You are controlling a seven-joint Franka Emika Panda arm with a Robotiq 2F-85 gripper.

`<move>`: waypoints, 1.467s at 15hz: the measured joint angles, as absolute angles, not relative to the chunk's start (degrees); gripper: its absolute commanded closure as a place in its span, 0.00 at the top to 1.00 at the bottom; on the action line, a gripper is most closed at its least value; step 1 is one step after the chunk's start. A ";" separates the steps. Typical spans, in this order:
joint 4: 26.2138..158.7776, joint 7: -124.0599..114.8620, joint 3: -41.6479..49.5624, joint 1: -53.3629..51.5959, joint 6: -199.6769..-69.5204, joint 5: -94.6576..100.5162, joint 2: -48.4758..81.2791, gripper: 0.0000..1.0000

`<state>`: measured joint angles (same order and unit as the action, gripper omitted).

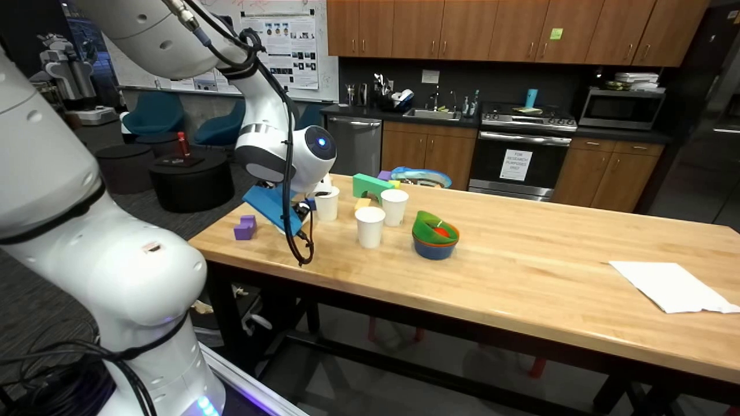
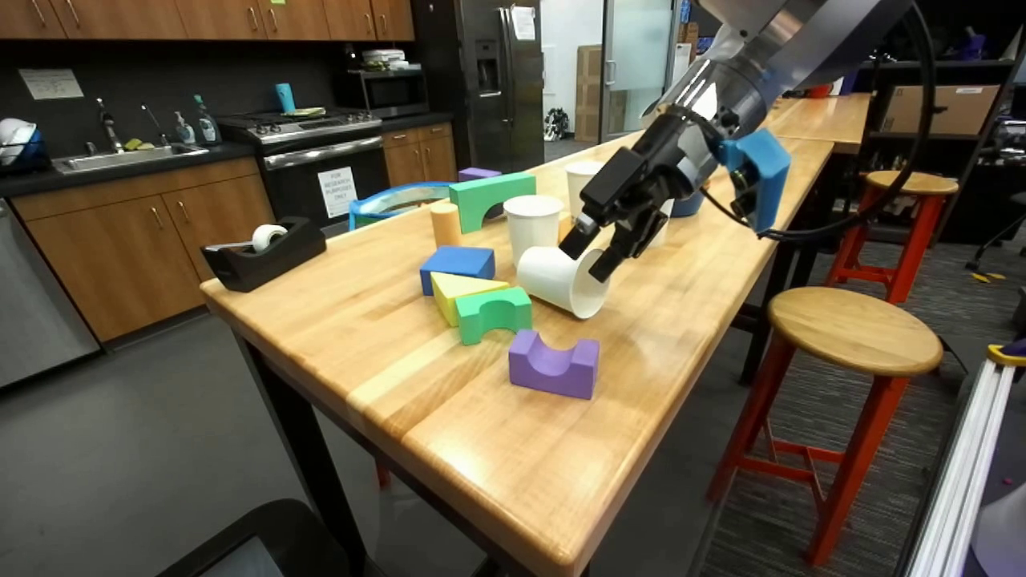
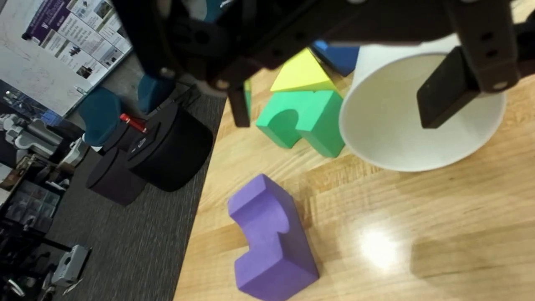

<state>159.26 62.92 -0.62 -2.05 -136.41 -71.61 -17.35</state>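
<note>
Black two-fingered gripper (image 2: 587,255), jaws spread, at a sideways-lying white paper cup (image 2: 547,277), mid-frame, contact unclear; judged a grasp-or-release step, next requiring finger clearance.

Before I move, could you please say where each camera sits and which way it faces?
An exterior view: beside the wooden table, facing across it to kitchen cabinets; the arm shows.
An exterior view: off the table's end, facing the refrigerator; gripper and wrist show.
Wrist view: on the wrist, facing down at the tipped paper cup; fingers show.
Both exterior views share table and oven.
</note>
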 measured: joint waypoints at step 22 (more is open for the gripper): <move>158.87 72.82 -3.64 -2.98 -146.38 -91.68 -17.38 0.28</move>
<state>158.87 72.82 -3.64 -2.98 -146.38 -91.68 -17.38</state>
